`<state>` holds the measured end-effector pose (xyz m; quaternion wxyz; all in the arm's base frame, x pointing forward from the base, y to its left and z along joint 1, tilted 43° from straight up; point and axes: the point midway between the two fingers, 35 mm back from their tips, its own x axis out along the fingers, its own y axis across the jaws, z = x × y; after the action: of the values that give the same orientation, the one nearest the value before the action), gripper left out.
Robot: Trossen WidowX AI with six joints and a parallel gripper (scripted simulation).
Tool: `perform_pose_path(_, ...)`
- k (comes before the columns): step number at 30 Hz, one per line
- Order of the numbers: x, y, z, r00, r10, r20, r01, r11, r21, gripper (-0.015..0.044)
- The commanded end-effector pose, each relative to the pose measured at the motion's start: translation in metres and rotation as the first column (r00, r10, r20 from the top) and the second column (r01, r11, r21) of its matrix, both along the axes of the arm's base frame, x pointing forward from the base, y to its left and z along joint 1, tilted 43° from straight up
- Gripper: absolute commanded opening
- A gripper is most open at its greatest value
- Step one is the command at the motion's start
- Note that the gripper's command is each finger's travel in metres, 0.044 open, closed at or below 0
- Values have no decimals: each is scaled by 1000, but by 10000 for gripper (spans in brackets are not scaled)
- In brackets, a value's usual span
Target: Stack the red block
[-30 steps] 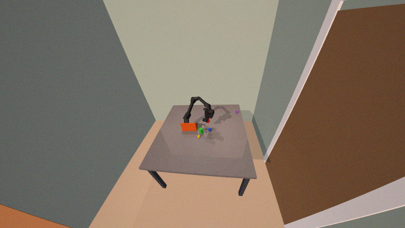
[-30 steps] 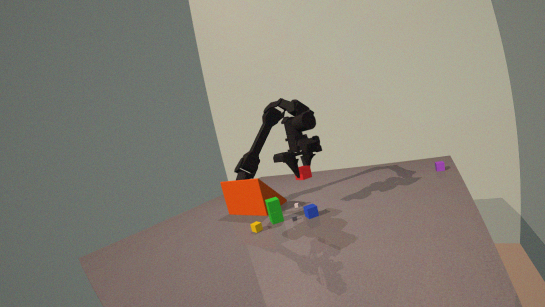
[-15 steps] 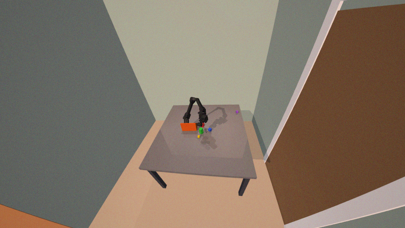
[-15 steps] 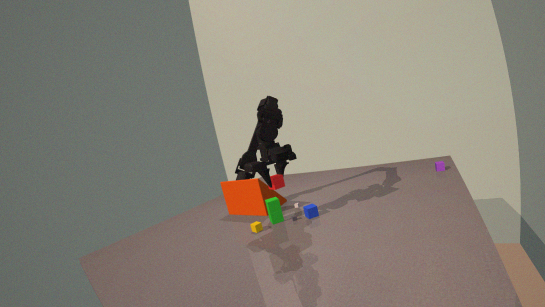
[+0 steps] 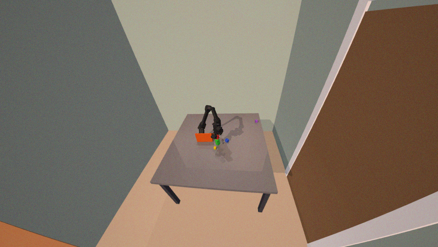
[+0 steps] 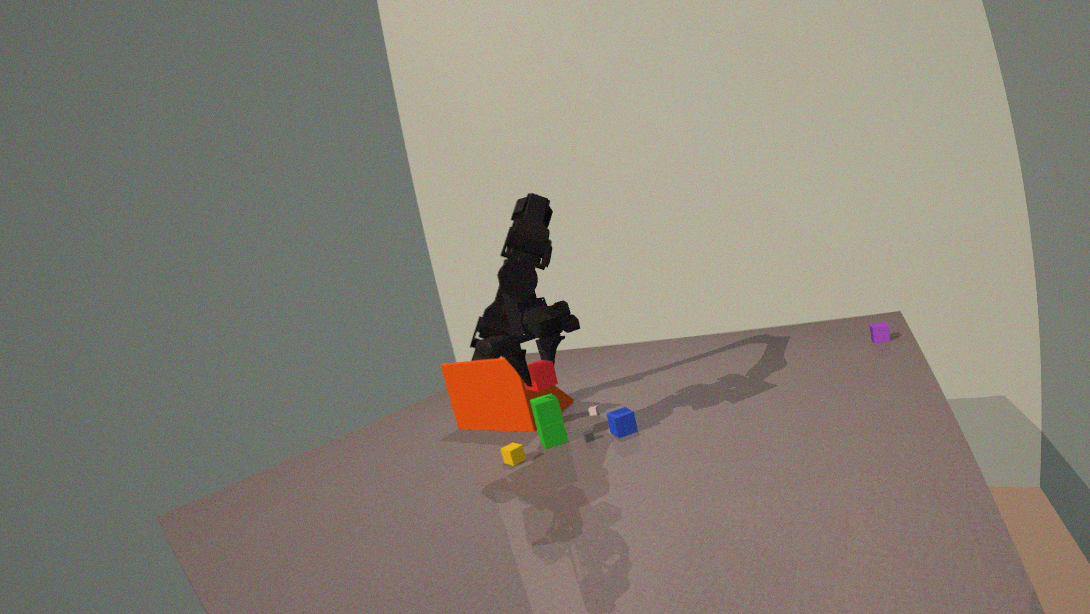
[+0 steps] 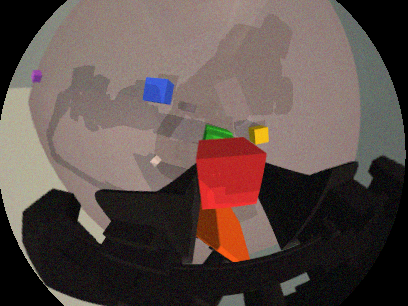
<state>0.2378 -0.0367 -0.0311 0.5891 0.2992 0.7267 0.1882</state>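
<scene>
Gripper (image 6: pixel 542 371) is clamping the red block (image 6: pixel 542 374), hovering just above and slightly behind the green tower (image 6: pixel 549 420); tower's long axis standing vertical.

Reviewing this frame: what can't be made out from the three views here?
- Gap between red block and green tower: exterior view shows them close, contact unclear; top view too small.
- Green tower's body: wrist view shows only a sliver behind the red block.
- Gripper fingertips: dark, hard to separate in the top view.
- Arm base: hidden behind the orange wedge in the exterior view.
- Two tiny bits near the blue block: too small to identify.
</scene>
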Motion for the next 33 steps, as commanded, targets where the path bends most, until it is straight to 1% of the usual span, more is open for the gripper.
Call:
perform_pose_path(1,-4,10,-10,1000,-3,-11,3,1000,8,0)
perform_pose_path(5,-6,16,-17,1000,-3,-11,3,1000,8,0)
perform_pose_path(33,-6,16,-17,1000,-3,-11,3,1000,8,0)
